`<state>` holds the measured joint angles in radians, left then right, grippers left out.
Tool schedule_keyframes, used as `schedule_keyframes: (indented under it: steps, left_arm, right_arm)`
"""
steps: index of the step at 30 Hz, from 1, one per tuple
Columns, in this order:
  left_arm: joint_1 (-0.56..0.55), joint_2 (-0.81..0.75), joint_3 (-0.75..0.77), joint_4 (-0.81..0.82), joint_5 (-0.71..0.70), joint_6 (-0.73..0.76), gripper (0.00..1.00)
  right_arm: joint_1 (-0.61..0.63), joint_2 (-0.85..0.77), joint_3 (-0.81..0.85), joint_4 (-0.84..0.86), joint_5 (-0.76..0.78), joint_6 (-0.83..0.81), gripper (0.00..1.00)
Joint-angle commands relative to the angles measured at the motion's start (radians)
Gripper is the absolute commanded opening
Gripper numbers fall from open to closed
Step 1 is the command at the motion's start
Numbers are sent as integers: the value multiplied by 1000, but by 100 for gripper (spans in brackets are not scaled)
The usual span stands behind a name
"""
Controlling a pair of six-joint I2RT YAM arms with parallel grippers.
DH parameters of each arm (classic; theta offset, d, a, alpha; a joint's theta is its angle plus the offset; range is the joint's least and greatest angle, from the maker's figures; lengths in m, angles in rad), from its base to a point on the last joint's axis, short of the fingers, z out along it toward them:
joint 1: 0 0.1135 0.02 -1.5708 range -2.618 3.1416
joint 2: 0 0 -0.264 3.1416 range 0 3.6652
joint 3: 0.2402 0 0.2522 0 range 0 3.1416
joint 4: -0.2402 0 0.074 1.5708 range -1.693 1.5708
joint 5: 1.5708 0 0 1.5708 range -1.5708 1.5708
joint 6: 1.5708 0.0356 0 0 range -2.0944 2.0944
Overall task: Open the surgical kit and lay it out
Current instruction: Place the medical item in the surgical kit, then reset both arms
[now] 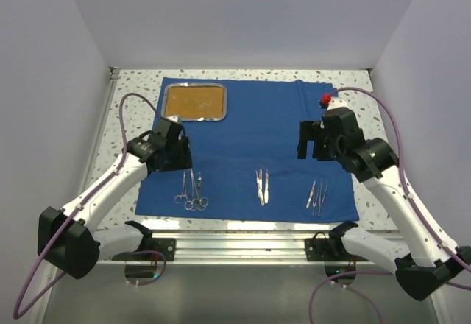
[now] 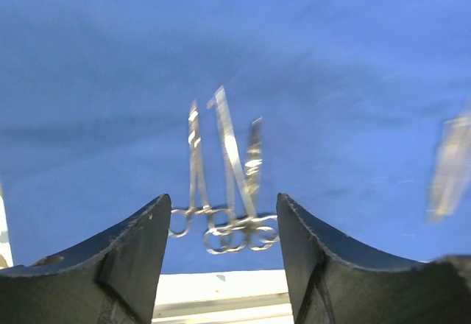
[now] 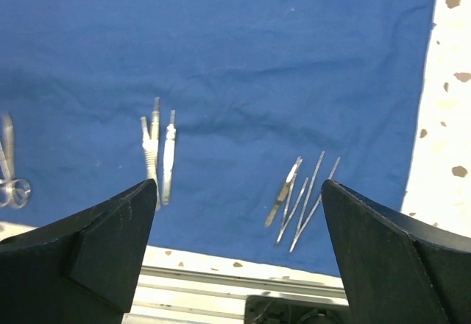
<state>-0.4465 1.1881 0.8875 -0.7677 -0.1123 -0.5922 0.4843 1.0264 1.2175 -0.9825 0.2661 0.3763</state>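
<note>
Royal-blue cloth wrap [image 1: 250, 132] — spread flat. Rectangular steel tray [image 1: 194, 102], orange-brown base: far-left corner. Silver ring-handled forceps [image 1: 191, 191], scalpels [image 1: 262, 186], tweezers [image 1: 317, 196]: grouped along near edge. Left gripper [image 2: 222, 196]: part open, empty; right gripper [image 3: 239, 182]: wide, empty. Layout seemingly complete — next, lift clear.

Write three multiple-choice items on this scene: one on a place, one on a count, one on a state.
1. Where does the tray sit on the cloth?
A. far left corner
B. near right corner
C. centre

2. The steel tools lie in how many clusters?
A. one
B. three
C. five

3. The right gripper is
A. shut on a tool
B. open and empty
C. shut on a fold of fabric

Key:
1 A, the tray rests at the far left corner of the cloth.
2 B, forceps, scalpels and tweezers lie apart along the near edge.
3 B, the right wrist view shows its fingers spread wide with nothing between them.
</note>
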Motion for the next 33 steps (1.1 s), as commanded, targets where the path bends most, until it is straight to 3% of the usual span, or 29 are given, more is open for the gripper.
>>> schedule_keyframes:
  steps: [1,6,12,15,17,19,20,33]
  left_arm:
    - [-6,-74,154,-88,3,17,62]
    - [-6,-162,297,-78,157,46,60]
    - [-6,-385,262,100,217,-52,66]
    - [-6,-429,252,122,177,-78,68]
    - [-8,-430,270,102,116,-80,75]
    - [-8,-417,295,58,70,-66,94]
    - [-8,-409,326,42,28,-63,98]
    - [-8,-423,378,-73,-99,-92,100]
  right_arm:
    - [0,-89,-4,44,-79,13,98]
    - [2,-204,5,45,-108,33,99]
    - [0,-376,-22,-2,-105,49,99]
    - [0,-451,-49,-34,-105,75,99]
    - [0,-488,-55,-64,-107,96,99]
    - [2,-509,-50,-90,-113,107,99]
    - [0,-526,-47,-97,-116,107,99]
    - [0,-581,77,-238,-122,52,99]
